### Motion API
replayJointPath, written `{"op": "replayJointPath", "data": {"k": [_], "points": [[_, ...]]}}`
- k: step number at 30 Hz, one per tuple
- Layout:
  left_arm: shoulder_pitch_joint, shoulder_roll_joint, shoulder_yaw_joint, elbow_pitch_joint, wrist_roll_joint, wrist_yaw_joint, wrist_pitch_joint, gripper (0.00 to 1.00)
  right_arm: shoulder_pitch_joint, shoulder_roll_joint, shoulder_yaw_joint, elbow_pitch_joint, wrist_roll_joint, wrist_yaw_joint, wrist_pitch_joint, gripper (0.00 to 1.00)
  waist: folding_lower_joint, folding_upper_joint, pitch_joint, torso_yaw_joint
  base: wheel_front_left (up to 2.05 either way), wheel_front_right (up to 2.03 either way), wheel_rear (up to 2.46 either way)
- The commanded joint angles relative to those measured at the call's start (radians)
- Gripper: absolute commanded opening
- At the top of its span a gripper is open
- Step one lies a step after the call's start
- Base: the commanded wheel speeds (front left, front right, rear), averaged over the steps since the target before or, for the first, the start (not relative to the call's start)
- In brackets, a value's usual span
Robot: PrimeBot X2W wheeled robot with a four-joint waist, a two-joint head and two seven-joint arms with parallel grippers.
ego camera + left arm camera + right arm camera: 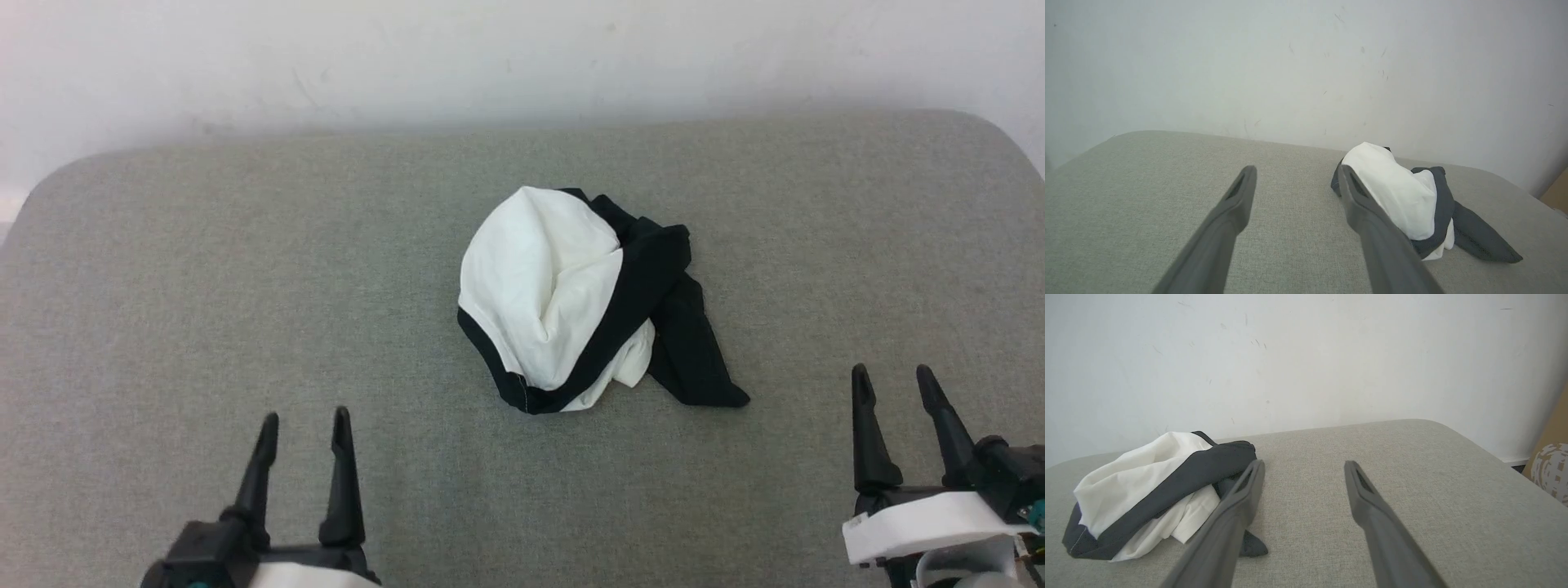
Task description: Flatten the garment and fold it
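Garment point(563, 298) sits bunched mid-cushion point(245, 286) (white w/ black trim); left gripper point(304, 420) & right gripper point(894, 377) both near it, jaws apart, empty.

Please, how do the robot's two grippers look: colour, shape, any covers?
The left gripper and the right gripper look alike: two long black fingers, each tapering to a pointed tip, on a black base. Behind the right one sits a white housing. The wrist views show a narrow slot near each fingertip.
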Motion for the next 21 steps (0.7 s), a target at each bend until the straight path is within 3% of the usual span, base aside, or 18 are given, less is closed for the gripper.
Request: {"op": "replayJointPath", "data": {"k": [1,6,12,21], "points": [[0.022,-0.031,0.014,0.009,0.027,-0.023,-0.005,1.0,0.015,0.001,0.006,-0.004,-0.008,-0.001,-0.005,1.0,0.0001,0.0,-0.011,0.009,0.0,0.0,0.0],[0.041,-0.08,0.063,0.034,0.059,-0.084,-0.005,1.0,0.022,0.001,0.013,0.004,-0.018,-0.001,-0.005,1.0,0.0001,0.0,-0.031,0.026,0.0,0.0,0.0],[0.021,-0.092,0.085,0.053,0.127,-0.132,-0.005,1.0,-0.039,0.001,0.015,0.042,-0.054,-0.001,0.017,1.0,0.0001,0.0,-0.005,0.05,0.0,0.0,0.0],[-0.021,-0.105,0.088,0.065,0.116,-0.148,-0.005,1.0,-0.228,-0.01,0.044,0.098,-0.087,-0.001,0.378,1.0,0.0001,0.0,0.076,0.098,0.0,0.0,0.0]]}}
